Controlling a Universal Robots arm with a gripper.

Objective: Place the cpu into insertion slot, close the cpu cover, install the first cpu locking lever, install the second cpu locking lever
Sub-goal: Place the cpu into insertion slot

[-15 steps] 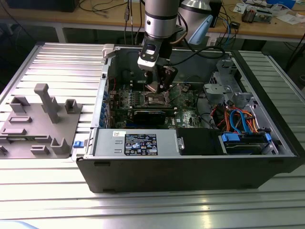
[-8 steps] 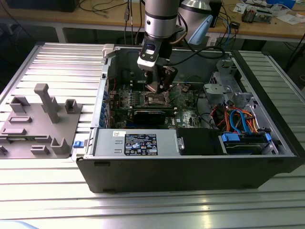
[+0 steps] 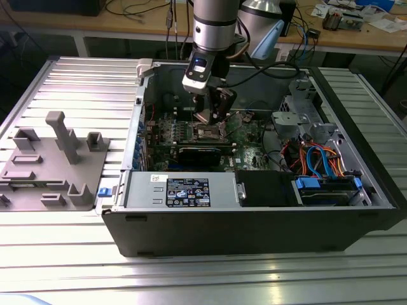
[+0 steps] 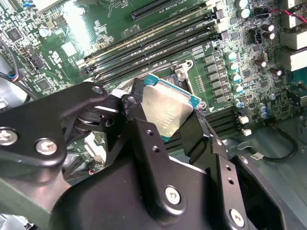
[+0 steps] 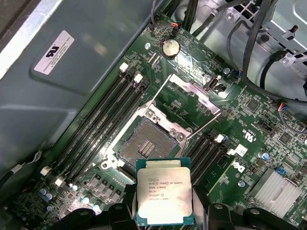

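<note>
The claw (image 4: pixel 162 114) pinches the cpu (image 5: pixel 164 196) by two opposite edges between its black fingers (image 4: pixel 140 130), with the chip's silver top showing in both wrist views. Just past the fingertips, apart from the chip, lies the insertion slot (image 5: pixel 144 143), its dark centre bare. The cpu cover (image 5: pixel 188 101) stands tilted open on the slot's far side from the claw. Long black memory slots (image 5: pixel 103 117) flank the socket on the green motherboard (image 5: pixel 249 139). In the exterior view the claw hangs inside the open computer case (image 3: pixel 254 222).

The cpu (image 5: pixel 164 194) in the gripper (image 4: pixel 165 117), near the insertion slot (image 5: pixel 145 143); the cpu cover (image 5: pixel 196 93) beyond it.
</note>
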